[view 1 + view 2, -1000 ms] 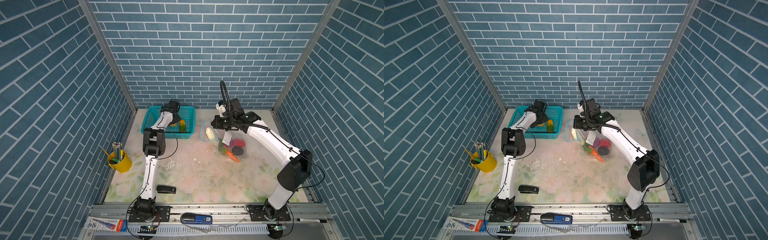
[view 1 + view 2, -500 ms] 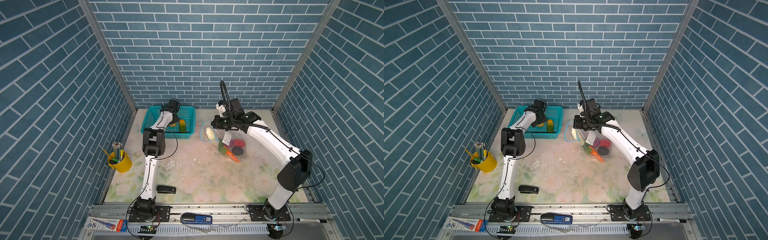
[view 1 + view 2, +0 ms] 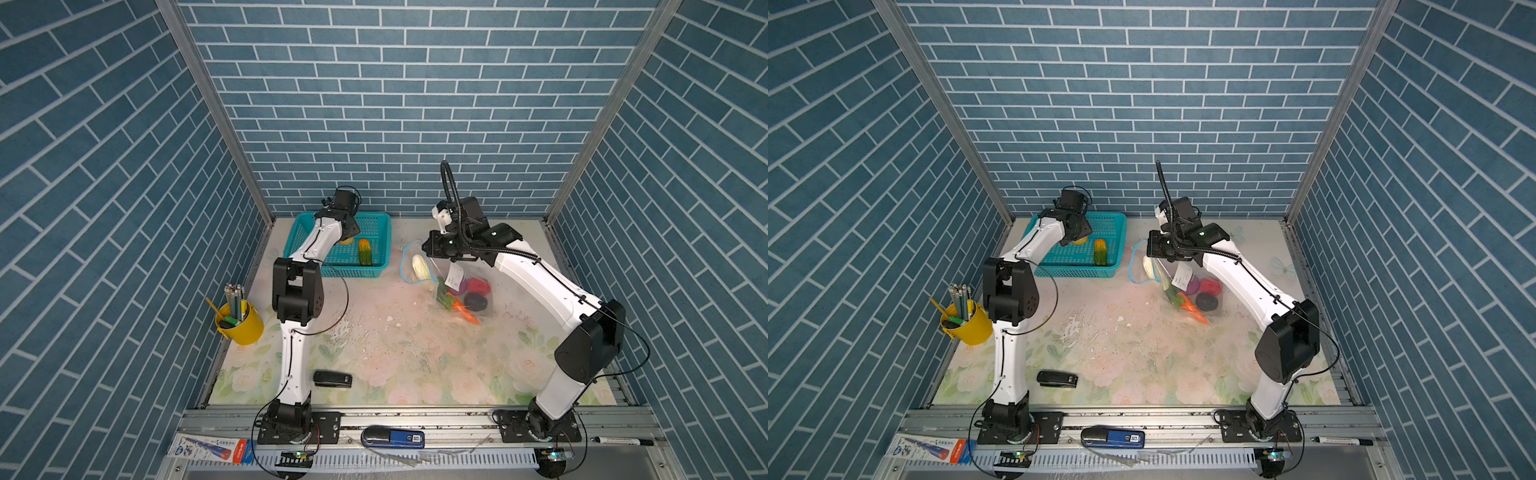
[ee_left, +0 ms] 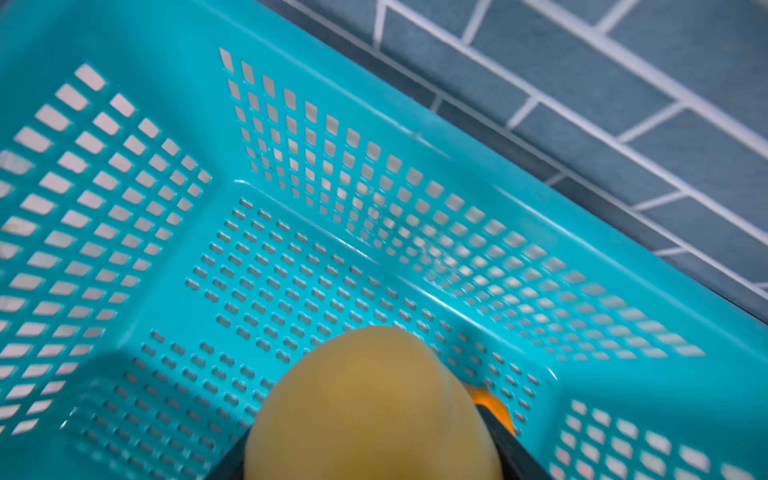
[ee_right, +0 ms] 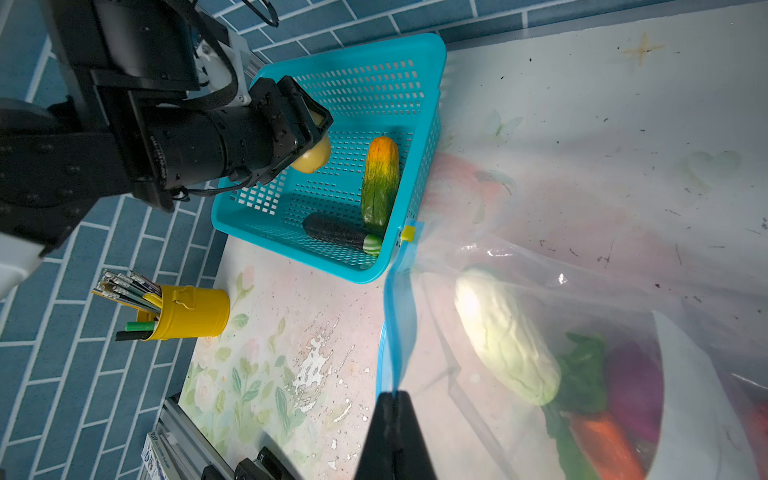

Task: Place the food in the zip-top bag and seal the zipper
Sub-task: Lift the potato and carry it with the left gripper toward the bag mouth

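Nearest me nothing has shifted: the zip-top bag (image 5: 582,266) lies on the mat with the carrot (image 3: 465,311), eggplant (image 3: 476,301), strawberry (image 3: 478,286), onion (image 5: 631,382) and cabbage (image 5: 503,336) already inside. The right gripper (image 5: 394,401) stays pinched tight on the zipper (image 5: 395,316), holding the mouth up and open towards the basket (image 3: 353,272). The slider (image 5: 408,233) sits at the strip's far end. The change is further back. The left gripper (image 5: 309,139) has drawn its jaws in around the yellow potato (image 4: 374,407) inside the basket and now looks clamped on it. I read that as the pick being made, with the lift under way and the carry to the bag mouth next. The green-orange piece (image 5: 380,178) and a dark green-tipped piece (image 5: 338,235) are still waiting in the basket, so sealing is some way off. As for what I can't see, the right fingertips show only as one dark wedge, so how much of the strip they bite is unclear. In both top views the left wrist covers most of the potato, and its own camera cuts the fingers off at the frame edge. Still, the potato has left the basket floor. The dark piece I cannot find in the top views at all.
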Tool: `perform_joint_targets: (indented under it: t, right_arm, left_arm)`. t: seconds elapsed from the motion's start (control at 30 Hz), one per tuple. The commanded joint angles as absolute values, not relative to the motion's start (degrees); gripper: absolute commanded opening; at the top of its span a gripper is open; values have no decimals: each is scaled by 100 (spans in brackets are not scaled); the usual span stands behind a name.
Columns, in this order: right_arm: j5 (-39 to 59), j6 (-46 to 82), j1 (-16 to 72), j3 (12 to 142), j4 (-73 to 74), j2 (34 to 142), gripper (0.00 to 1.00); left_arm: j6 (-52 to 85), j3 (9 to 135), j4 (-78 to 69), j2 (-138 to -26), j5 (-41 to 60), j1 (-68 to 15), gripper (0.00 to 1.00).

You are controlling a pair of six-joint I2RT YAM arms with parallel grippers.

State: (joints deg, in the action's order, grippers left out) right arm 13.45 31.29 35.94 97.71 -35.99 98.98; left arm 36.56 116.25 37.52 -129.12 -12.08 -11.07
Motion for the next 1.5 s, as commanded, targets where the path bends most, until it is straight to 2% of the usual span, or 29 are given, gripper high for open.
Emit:
perform_joint_targets:
  t: [0.0, 0.53, 1.0, 1.23, 1.37, 1.47]
  right_arm:
    - [1318, 3190, 3582, 9741, -3541, 9644, 0]
    - [1459, 3260, 3582, 9431, -3200, 9544, 0]
    - [1459, 3278, 3582, 9304, -3118, 9431, 0]
    - [1477, 3278, 3577, 9309, -3103, 9431, 0]
    - [1494, 3270, 3578, 9333, -3120, 9438, 0]
    - [1485, 3261, 3583, 9343, -3131, 9421, 0]
  left_arm:
    - [3558, 11090, 3457, -12349, -1092, -1300, 66]
    - [3797, 8451, 2095, -10023, -532, -2395, 62]
    - [3449, 7026, 539, -8927, 1437, -2488, 55]
    - [3249, 6608, -258, -8751, 2843, -2459, 54]
    - [3497, 6549, -845, -8969, 3831, -2316, 47]
    - [3630, 6690, -887, -9179, 4183, -2276, 42]
